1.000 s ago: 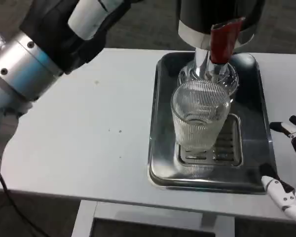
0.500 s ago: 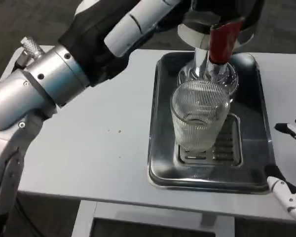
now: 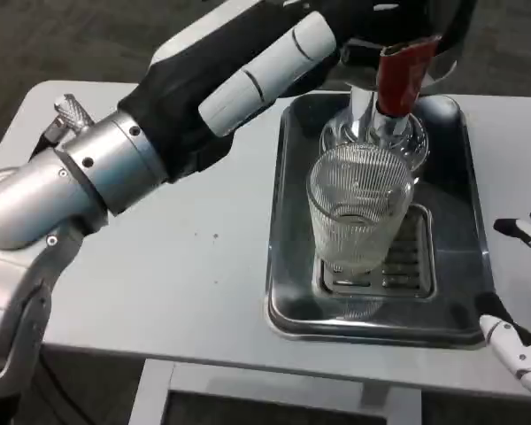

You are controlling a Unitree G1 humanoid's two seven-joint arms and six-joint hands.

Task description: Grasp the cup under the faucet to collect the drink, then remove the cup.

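Note:
A clear ribbed glass cup (image 3: 358, 212) stands upright on the drip grate (image 3: 407, 266) of a metal tray (image 3: 288, 221), right under the faucet's chrome spout (image 3: 365, 115) and red lever (image 3: 401, 75). My left arm stretches across the table from the left. My left hand (image 3: 270, 62) lies against the black dispenser body (image 3: 398, 22) at the top edge, and its fingertips are hidden there. My right hand (image 3: 522, 301) sits at the right edge beside the tray, fingers spread, holding nothing and clear of the cup.
The tray's raised rim runs around the cup and the faucet base. White tabletop (image 3: 177, 248) spreads to the left of the tray, under my left forearm (image 3: 80, 177). The table's front edge is close below the tray.
My left arm has swung right and forward, bringing its hand down toward the dispenser top. The right hand has hardly moved. The cup has not moved.

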